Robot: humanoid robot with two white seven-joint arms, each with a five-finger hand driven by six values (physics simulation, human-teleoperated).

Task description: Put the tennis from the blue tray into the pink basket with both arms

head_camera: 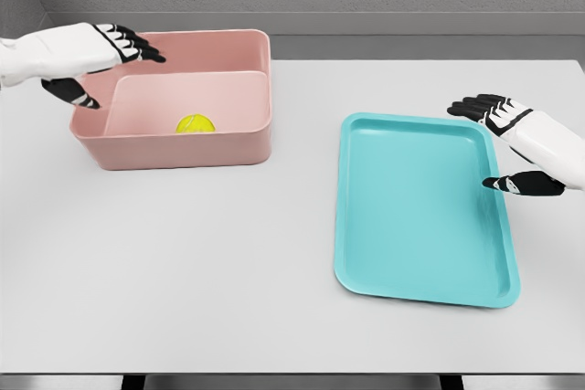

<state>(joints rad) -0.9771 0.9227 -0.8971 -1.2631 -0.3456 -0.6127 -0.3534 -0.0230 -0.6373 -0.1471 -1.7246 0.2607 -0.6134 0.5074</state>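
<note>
Tennis ball (pixel 195 124) lies inside the pink basket (pixel 183 148), on its floor near the front wall. Above the basket's left rim hovers the left hand (pixel 96 59), fingers spread and holding nothing, up and to the left of the ball without touching it. Well apart, the right hand (pixel 512 148) hangs loosely open at the right edge of the blue tray (pixel 416 216) on the white table (pixel 228 262).

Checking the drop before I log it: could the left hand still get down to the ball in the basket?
Probably yes: the left hand, open, hovers over the basket's left rim, and nothing covers the ball.
</note>
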